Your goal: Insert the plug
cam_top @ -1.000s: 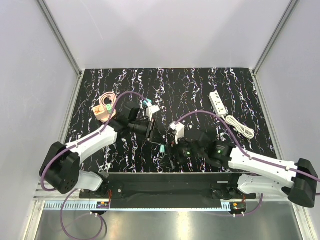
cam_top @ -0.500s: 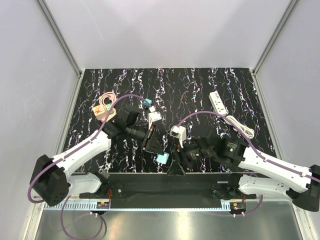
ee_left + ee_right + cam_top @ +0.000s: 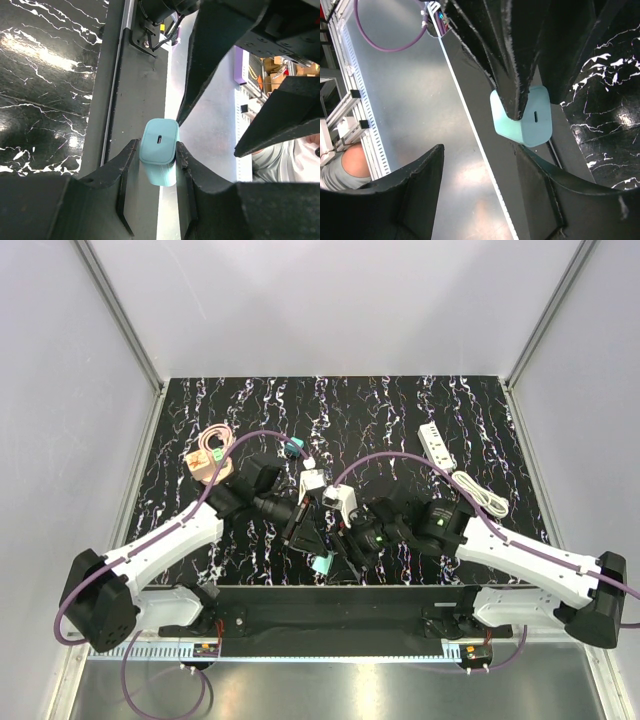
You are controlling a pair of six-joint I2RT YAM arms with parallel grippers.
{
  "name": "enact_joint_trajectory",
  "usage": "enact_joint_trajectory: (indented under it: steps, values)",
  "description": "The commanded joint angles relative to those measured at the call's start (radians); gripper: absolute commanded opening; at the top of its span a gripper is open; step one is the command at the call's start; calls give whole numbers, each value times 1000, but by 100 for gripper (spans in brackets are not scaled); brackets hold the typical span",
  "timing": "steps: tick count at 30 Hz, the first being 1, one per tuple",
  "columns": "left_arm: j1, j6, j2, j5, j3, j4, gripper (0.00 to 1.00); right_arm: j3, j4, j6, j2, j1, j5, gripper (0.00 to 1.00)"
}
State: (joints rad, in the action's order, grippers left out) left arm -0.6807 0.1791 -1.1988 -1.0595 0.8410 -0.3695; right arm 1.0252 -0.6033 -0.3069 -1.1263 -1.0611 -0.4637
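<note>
The plug [image 3: 160, 157] is clenched across its sides by the left gripper [image 3: 156, 146] and held above the near edge of the bench [image 3: 400, 410], about midway along. The right gripper [image 3: 480, 155] is presented to it with jaws parted, grasping nothing. A handover is judged intended, since the power strip [image 3: 437, 445] lies well apart, near the right edge. No lettering can be read.

right pincer [image 3: 479, 165] now closer to plug [image 3: 529, 127]

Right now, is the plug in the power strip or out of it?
Out. The plug sits clamped in the left gripper at the table's near edge; the power strip lies far off at right.
</note>
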Motion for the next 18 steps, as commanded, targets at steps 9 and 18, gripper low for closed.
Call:
enact_joint_trajectory:
  steps: [9,18]
  values:
    - [-13,-33,47,-53,32,26,0,62,-10,19,8,65,-1,66]
    - [-11,-41,65,-51,47,24,0,32,3,18,25,107,-49,63]
